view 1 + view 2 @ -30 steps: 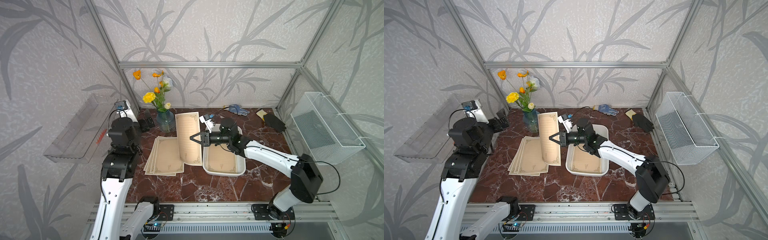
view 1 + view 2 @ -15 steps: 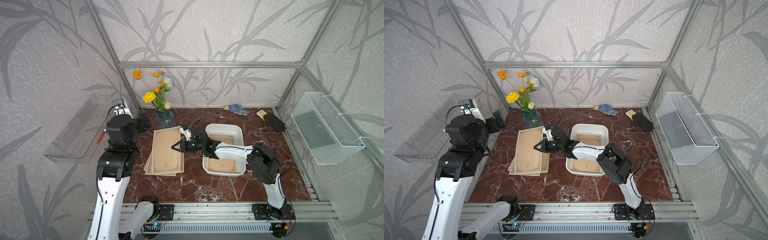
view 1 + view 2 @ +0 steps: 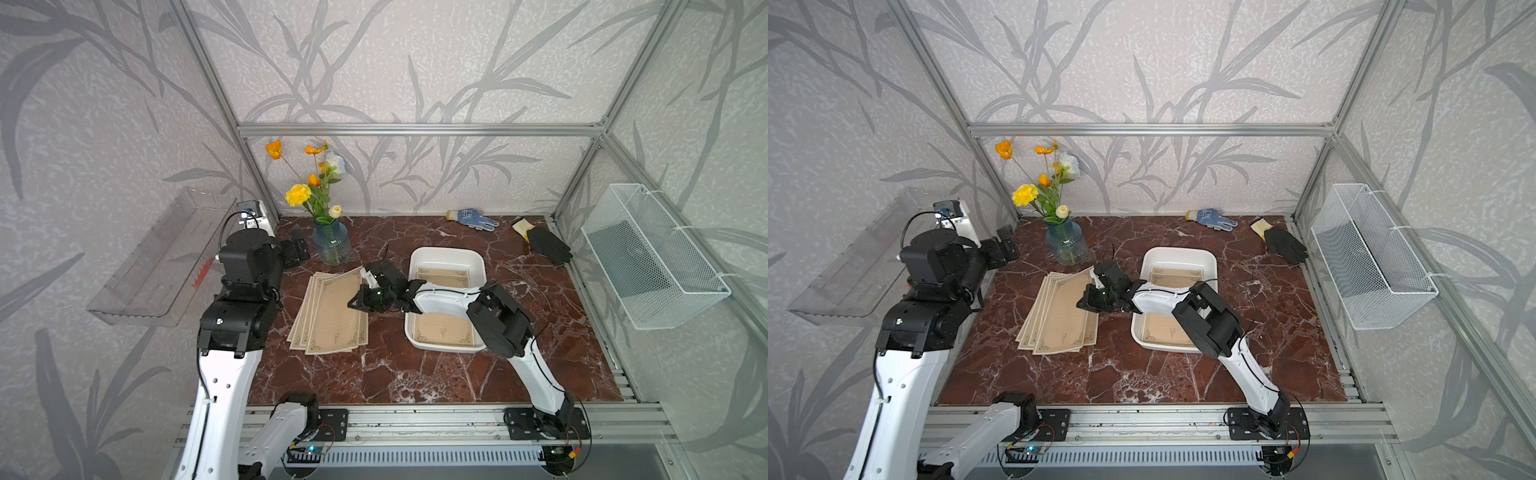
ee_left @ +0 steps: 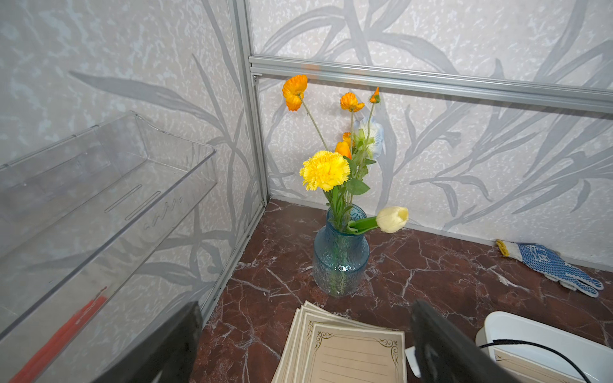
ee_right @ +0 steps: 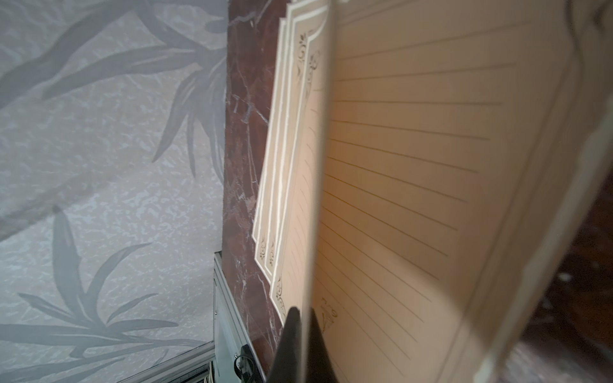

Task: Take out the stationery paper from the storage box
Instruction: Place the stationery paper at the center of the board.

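Right gripper pinches a sheet by its edge over the pile on the table beside the box, where more lie: light, floppy paper, I'd say, best nipped at a border, while left gripper hangs spread.

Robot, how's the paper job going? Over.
Right gripper shut on stationery sheet, over table pile. Left gripper open, empty. More sheets in storage box. Nothing blocking.
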Controlling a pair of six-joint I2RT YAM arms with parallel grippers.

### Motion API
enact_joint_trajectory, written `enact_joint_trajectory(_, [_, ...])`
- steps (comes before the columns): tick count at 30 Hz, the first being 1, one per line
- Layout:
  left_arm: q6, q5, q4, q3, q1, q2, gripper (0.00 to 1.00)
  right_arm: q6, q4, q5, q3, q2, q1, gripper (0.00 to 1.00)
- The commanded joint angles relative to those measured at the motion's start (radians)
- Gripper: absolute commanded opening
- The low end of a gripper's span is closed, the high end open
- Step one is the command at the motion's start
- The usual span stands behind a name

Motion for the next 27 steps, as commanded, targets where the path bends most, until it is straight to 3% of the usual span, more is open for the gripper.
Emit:
enact_joint_trajectory(1, [-0.007, 0.016, 0.002, -0.011, 0.0, -0.013, 0.97, -0.038, -0.108, 0.032, 0.043, -0.002, -0.014, 0.09])
enact_joint_trajectory(9, [0.012, 0.01, -0.001, -0.022, 0.0, -0.006, 0.97, -0.115, -0.382, 0.062, 0.151, 0.001, -0.025, 0.46])
enact_joint_trajectory(10, [0.016, 0.01, -0.004, -0.019, 0.0, 0.002, 0.97, -0.133, -0.417, 0.081, 0.161, -0.008, -0.025, 0.65])
enact_joint_trajectory(11, [0.015, 0.01, -0.006, -0.016, 0.0, 0.009, 0.97, -0.148, -0.439, 0.099, 0.164, -0.02, -0.024, 0.7])
enact_joint_trajectory(12, [0.015, 0.012, -0.008, -0.013, 0.0, 0.016, 0.97, -0.166, -0.458, 0.116, 0.166, -0.033, -0.024, 0.94])
enact_joint_trajectory(27, [0.011, 0.042, -0.02, 0.002, -0.015, 0.107, 0.97, -0.39, -0.781, 0.255, 0.329, -0.153, -0.011, 0.98])
